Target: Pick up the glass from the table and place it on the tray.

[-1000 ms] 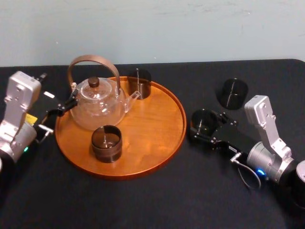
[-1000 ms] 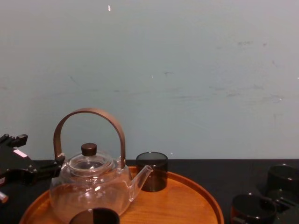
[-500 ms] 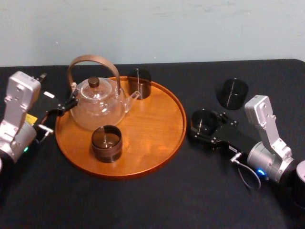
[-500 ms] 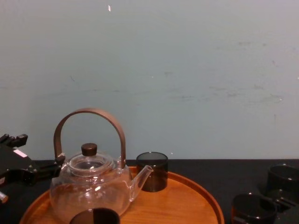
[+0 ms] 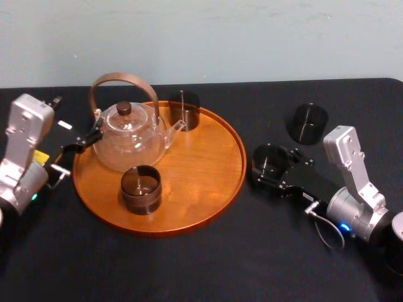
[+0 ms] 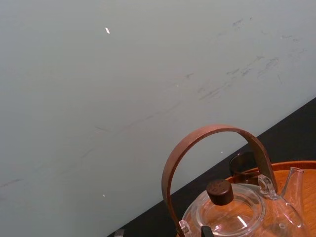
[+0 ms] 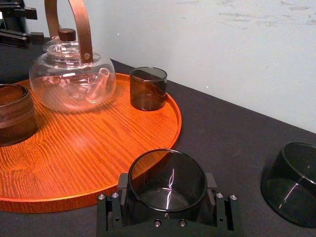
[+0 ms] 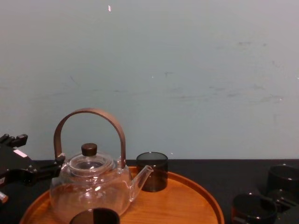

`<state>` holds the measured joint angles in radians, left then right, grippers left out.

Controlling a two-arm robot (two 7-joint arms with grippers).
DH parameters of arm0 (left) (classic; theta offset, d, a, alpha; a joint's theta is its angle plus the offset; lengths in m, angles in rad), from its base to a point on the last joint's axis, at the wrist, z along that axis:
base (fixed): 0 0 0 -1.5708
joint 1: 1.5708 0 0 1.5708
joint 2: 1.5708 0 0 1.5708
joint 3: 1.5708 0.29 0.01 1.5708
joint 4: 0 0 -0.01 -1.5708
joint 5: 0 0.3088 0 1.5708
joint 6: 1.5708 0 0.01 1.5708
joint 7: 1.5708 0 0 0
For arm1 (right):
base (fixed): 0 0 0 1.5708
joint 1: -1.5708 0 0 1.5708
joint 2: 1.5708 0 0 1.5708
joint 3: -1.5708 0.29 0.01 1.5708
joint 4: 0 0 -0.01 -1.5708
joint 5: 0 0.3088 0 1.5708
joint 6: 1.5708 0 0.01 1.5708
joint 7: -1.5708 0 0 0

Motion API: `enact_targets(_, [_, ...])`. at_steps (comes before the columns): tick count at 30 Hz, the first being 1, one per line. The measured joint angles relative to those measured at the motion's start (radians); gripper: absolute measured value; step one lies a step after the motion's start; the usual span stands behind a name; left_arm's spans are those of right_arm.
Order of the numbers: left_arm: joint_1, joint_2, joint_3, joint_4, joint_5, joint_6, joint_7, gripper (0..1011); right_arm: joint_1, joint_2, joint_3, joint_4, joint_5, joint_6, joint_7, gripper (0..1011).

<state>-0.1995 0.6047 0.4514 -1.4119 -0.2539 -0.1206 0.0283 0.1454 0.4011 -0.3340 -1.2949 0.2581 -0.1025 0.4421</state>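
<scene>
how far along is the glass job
A front glass and a back glass already stand on the tray. The right hand grips a third glass, not yet lifted off the table. A fourth glass waits behind it. The left hand idles by the teapot.

On the chest view, the bottom edge cuts off the near part of the round orange-brown wooden tray (image 8: 196,196) and most of the dark brown cylindrical cup (image 8: 93,216) on it. The black fingers (image 7: 211,185) of my right gripper (image 7: 167,186) cover the lower sides of the smoky dark glass (image 7: 167,170).
</scene>
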Motion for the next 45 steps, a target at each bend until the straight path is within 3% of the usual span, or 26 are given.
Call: enact_targets(45, [0.000, 0.000, 0.000, 0.000, 0.000, 0.000, 0.000, 1010, 0.000, 0.000, 0.000, 0.000, -0.001, 0.000, 0.000, 906])
